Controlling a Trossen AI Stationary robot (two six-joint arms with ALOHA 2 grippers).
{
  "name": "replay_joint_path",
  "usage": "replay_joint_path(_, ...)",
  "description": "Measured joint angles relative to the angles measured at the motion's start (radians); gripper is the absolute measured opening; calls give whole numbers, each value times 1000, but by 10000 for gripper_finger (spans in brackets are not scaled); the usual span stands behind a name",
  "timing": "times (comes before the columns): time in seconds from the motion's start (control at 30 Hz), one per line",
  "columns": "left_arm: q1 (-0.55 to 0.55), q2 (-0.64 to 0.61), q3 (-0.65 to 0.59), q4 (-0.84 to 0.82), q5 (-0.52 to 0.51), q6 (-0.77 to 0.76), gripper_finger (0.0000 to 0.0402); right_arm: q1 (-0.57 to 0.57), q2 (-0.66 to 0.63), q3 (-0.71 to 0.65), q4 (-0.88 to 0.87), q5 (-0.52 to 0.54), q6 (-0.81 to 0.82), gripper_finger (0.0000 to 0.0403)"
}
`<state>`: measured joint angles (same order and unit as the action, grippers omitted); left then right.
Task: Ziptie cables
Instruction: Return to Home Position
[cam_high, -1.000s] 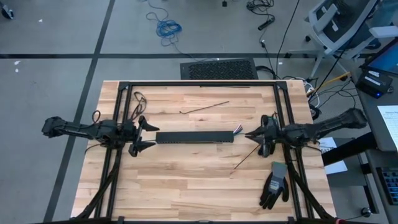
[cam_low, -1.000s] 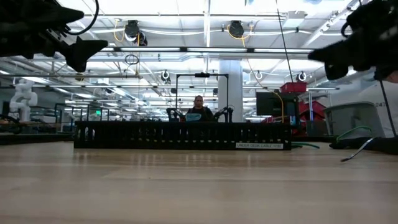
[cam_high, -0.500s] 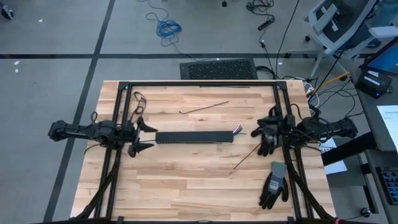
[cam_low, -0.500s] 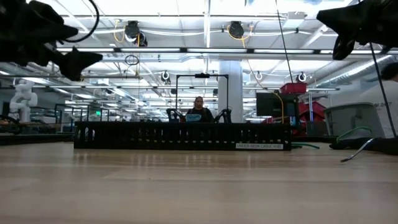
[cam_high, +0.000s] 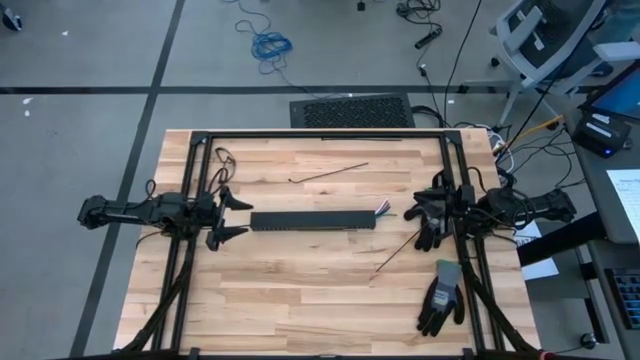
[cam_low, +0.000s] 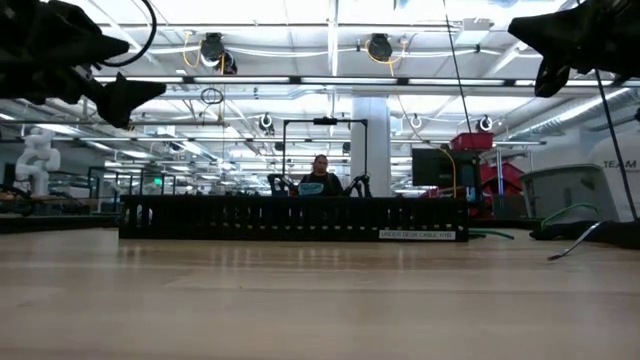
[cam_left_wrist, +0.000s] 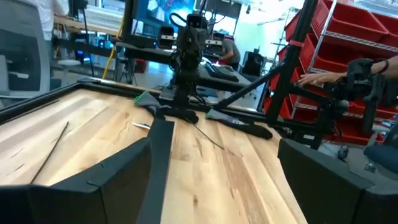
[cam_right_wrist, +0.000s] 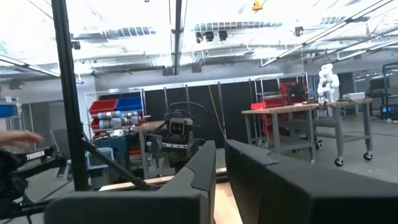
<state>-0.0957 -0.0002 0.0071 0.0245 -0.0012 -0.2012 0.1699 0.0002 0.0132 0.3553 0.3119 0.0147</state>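
Black cable duct (cam_high: 313, 221) at table centre; the cables (cam_high: 383, 209) protrude from its right end. Flanking it, apart: left gripper (cam_high: 245, 218), jaws wide; right gripper (cam_high: 410, 214), jaws nearly together. A zip-tie strip (cam_high: 393, 257) and a work glove (cam_high: 441, 297) lie near the right gripper.

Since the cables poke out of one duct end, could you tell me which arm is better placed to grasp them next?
Probably the right: the right gripper hangs near the end of the black duct where the cables show; the left gripper sits at the opposite end.
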Motion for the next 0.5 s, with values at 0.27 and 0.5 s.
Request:
replay_joint_path(0.27, 0, 11, 0, -7, -1, 0, 341, 2, 5, 0, -2, 0, 0, 29)
replay_joint_path(0.5, 0, 12, 0, -11, -1, 0, 341, 2, 7, 0, -9, 0, 0, 29)
